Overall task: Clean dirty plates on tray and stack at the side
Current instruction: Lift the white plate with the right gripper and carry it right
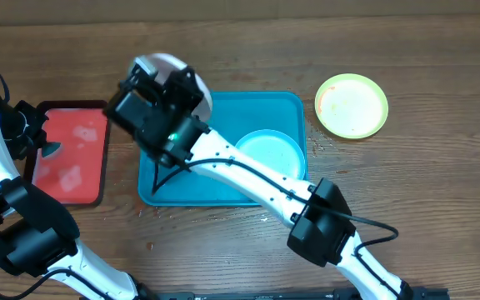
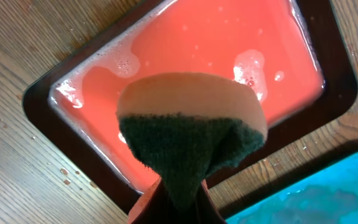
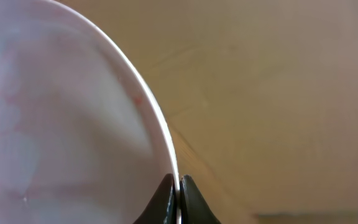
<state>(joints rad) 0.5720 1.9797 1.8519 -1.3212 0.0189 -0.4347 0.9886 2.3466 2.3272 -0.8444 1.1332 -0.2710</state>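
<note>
My right gripper [image 3: 178, 186] is shut on the rim of the white plate [image 3: 61, 112] and holds it tilted above the teal tray's [image 1: 286, 104] far left corner; in the overhead view the white plate [image 1: 161, 64] peeks out behind the wrist. Faint red marks show on it. The light blue-green plate [image 1: 271, 152] lies in the tray. The yellow-green plate [image 1: 352, 105] lies on the table to the tray's right, with a faint red smear. My left gripper [image 2: 182, 193] is shut on a sponge [image 2: 191, 118] with a dark scrub side, above the red tray [image 2: 210, 50].
The red tray [image 1: 73, 154] with a dark rim holds foamy water, left of the teal tray. Water drops lie on the wooden table [image 1: 440, 183] round the trays. The right arm crosses over the teal tray's front.
</note>
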